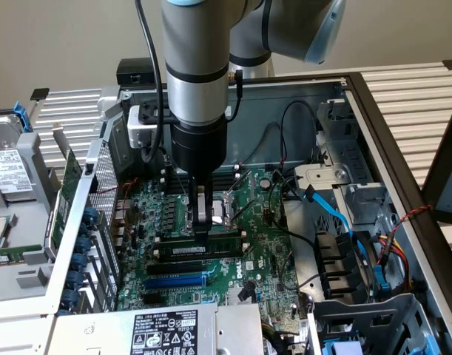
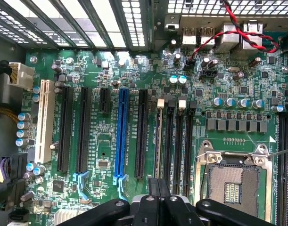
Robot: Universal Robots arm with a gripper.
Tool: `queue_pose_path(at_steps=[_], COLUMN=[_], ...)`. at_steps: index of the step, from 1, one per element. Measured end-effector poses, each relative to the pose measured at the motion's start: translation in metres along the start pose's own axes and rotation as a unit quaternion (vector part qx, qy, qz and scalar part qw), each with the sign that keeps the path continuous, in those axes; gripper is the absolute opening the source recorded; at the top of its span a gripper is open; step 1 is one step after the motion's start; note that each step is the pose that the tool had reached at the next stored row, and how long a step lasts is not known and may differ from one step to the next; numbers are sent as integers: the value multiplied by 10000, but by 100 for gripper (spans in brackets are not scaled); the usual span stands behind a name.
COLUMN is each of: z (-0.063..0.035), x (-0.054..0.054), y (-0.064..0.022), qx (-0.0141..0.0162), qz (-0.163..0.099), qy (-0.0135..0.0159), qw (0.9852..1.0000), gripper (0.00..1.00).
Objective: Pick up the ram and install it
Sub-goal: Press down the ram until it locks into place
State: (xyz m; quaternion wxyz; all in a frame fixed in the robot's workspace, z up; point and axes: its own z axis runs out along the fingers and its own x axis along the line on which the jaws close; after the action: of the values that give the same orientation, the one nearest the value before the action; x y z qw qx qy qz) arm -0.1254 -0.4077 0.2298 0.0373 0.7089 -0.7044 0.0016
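One gripper (image 1: 202, 231) is seen lowered onto the ram (image 1: 205, 250) on the motherboard (image 1: 251, 255)

Its fingers are drawn together, their tips resting on top of the ram, a long thin green stick with a white label, which is seated lengthwise in a memory slot beside the bare CPU socket (image 1: 227, 209). In the wrist view, the closed fingers (image 2: 159, 188) are seen over the row of black memory slots (image 2: 174, 136), with a blue expansion slot (image 2: 121, 136) beside them
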Motion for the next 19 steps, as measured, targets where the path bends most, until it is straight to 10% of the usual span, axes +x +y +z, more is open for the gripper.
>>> queue_pose_path(at_steps=[19], z=[12], x=[13], y=[1], qx=[0], qz=[-3], qy=[-21], qw=[10000], gripper=[11])
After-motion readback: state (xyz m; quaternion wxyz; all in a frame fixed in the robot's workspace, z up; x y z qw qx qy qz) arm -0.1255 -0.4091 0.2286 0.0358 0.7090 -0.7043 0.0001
